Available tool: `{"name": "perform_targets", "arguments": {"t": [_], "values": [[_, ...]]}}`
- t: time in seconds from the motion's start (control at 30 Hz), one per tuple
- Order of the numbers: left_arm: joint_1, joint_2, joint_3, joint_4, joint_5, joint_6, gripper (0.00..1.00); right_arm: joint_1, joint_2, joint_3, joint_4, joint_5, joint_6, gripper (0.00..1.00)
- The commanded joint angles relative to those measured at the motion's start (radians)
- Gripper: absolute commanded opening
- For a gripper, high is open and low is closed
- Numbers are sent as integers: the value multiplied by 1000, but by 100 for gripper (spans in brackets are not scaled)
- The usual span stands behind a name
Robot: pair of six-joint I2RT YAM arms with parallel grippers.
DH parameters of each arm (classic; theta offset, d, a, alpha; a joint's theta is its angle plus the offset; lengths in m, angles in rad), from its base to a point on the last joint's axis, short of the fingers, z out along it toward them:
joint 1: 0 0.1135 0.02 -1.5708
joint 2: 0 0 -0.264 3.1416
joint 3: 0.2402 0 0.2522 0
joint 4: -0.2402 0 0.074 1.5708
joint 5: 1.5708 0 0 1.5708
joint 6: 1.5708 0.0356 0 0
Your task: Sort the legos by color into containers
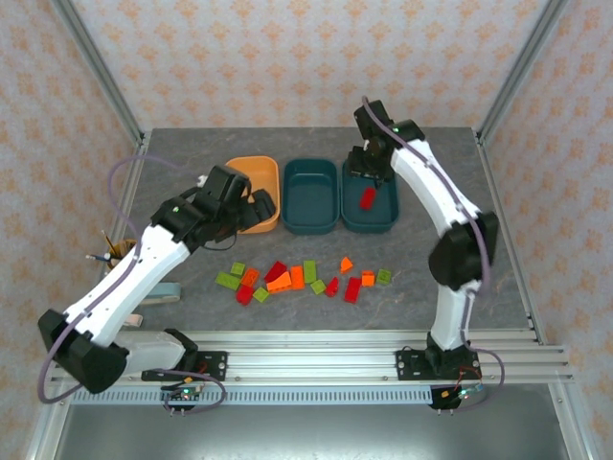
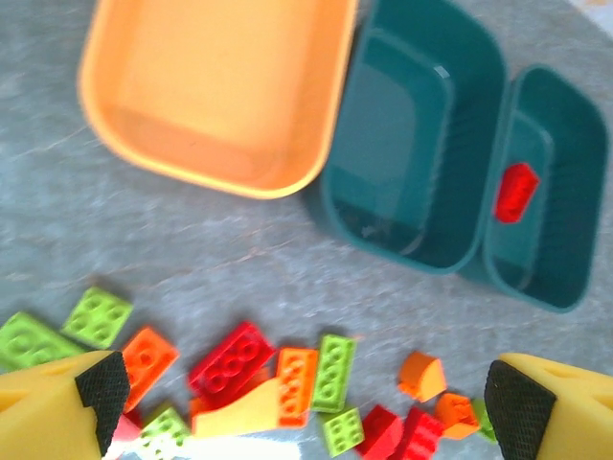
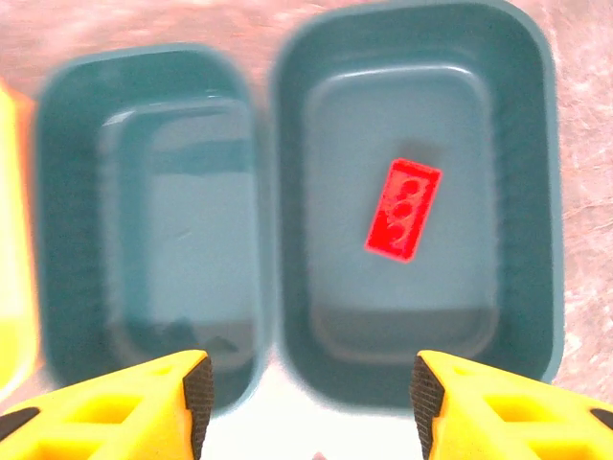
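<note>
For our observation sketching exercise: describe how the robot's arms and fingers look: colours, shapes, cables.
Both the left arm and right arm have smooth white links joined by black joints, each trailed by a looping greyish-purple cable. The fingers are blocky yellow plastic with black pads.

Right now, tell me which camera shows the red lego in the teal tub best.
The right wrist view: the red lego lies flat mid-frame on the floor of the teal tub, studs visible. Top external shows it as a small speck; left wrist shows it blurred near the frame's right edge.
</note>
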Motion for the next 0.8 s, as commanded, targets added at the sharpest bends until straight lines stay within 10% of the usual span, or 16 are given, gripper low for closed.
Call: {"name": "perform_targets", "arguments": {"t": [0.0,0.3,0.77], "values": [[16,-61,-98,-155,-105,-95,98,130,-173,-199,145,-16,-41,60],[190,-70,-370,-80,20,-360,90,410,-497,-725,484,-124,11,65],[230,209,-431,66,41,-605,86,452,-480,-735,473,-176,-1,65]]}}
